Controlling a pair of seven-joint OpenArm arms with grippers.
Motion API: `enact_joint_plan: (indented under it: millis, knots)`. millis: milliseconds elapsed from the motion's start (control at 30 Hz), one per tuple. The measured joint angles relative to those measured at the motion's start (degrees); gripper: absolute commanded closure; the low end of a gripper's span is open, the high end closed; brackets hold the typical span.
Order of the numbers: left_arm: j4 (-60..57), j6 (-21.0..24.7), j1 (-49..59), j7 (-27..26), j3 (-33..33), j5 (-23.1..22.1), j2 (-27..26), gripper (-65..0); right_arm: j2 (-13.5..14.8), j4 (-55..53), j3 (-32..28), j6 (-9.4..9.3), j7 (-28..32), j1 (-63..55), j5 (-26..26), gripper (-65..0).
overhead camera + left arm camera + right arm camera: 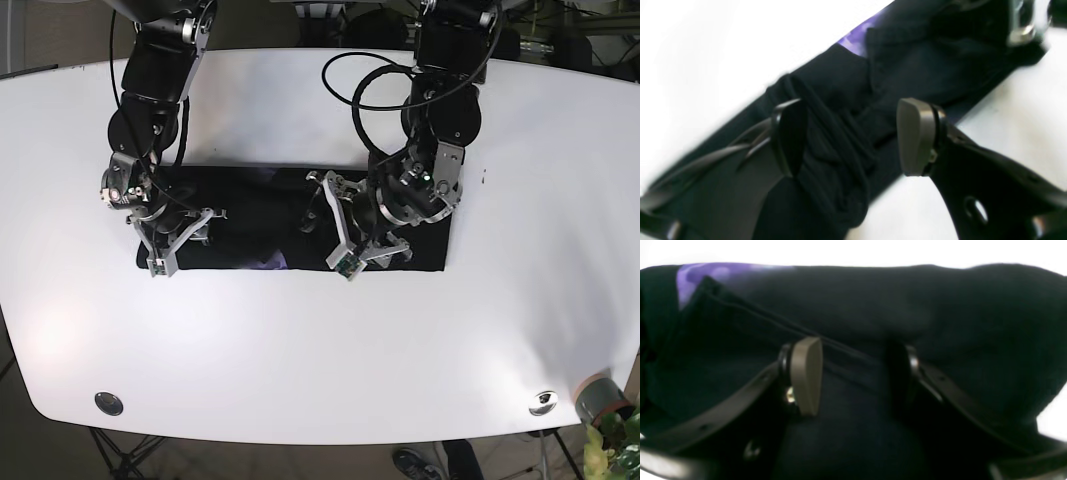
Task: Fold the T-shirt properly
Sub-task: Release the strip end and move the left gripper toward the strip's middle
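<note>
The black T-shirt lies folded into a long strip across the middle of the white table. A purple print shows on it in the left wrist view and in the right wrist view. My left gripper is open, well above the shirt's right half, with its fingers on either side of a bunched ridge of fabric. My right gripper is open over the shirt's left end, with its pads close to a hem seam.
Black cables loop from the arm at the back. Two metal discs sit near the table's front edge. A grey pot with a plant stands off the front right corner.
</note>
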Motion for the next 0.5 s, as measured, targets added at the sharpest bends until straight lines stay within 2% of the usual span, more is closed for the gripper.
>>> enact_joint_plan:
  millis: [67,167,233,333,500]
  knots:
    - [1.95,0.13,-0.11,0.17,2.32,3.82,-0.31,-39.7,-0.11,0.00,-0.02,0.00,0.02,0.13,0.04,-29.8]
    - [4.98,0.09,-0.13,0.07,4.92,5.99,-0.26,-39.7,-0.37,0.00,-0.07,0.02,0.04,0.17,0.07,-29.8]
    - [5.92,-0.33,-0.13,-0.24,5.01,5.86,0.07,-39.7,-0.33,0.00,-0.04,0.00,0.02,0.15,0.07,-29.8]
    - [6.21,-0.33,-0.11,-0.35,2.49,5.90,0.31,-39.4,-0.31,0.59,-0.02,-0.02,-0.52,0.13,0.70,-29.8]
    - [6.12,-0.04,-0.13,-0.15,-7.34,6.75,0.02,-39.2,0.15,5.11,0.20,-0.46,-2.99,0.31,8.92,-30.8]
